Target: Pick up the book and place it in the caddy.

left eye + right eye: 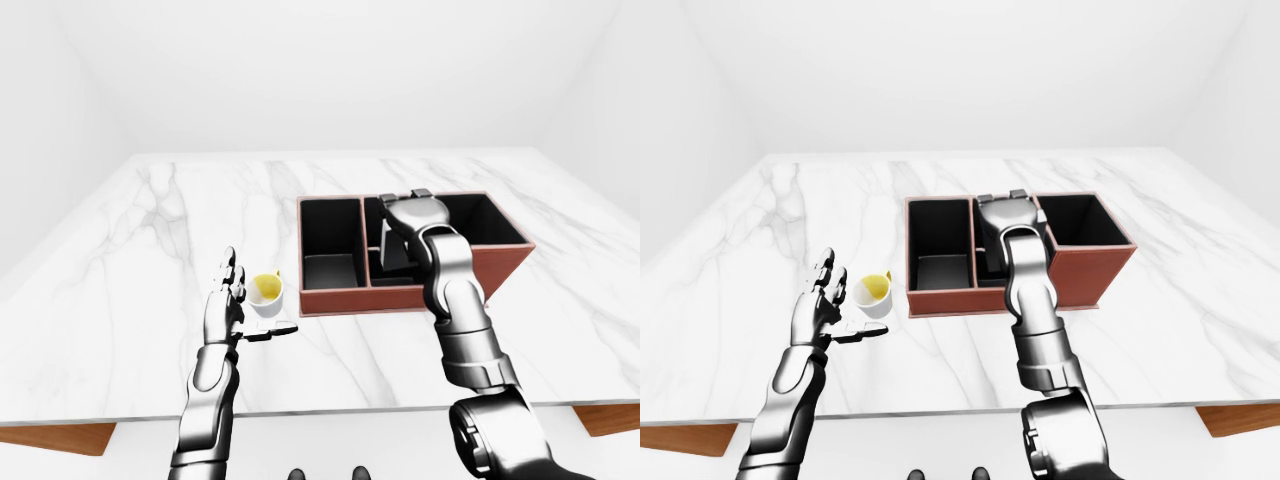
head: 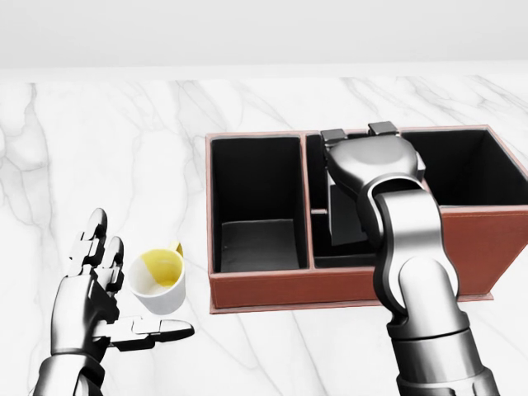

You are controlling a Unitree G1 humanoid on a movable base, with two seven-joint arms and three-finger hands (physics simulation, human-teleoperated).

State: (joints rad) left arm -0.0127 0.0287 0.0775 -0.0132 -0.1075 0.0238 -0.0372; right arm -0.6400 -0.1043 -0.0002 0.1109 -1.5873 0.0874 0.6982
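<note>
The right hand (image 2: 356, 144) hangs over the middle compartment of the caddy (image 2: 247, 290), palm down. Directly under it a dark upright slab, judged to be the book (image 2: 346, 216), stands in that compartment with its long axis roughly vertical. The hand's own body hides the fingers, so whether they grip the book or have let it go cannot be told. Only two fingertips show past the hand at the caddy's far wall. If the book is still gripped, the coming move would be to lower it further into the compartment.

The left hand (image 2: 99, 285) is well off to the side, fingers spread wide and holding nothing, just beside a mug (image 2: 158, 279) on the marble table (image 2: 99, 148).

Count: one book, one caddy with three compartments, one mug, two hands.
</note>
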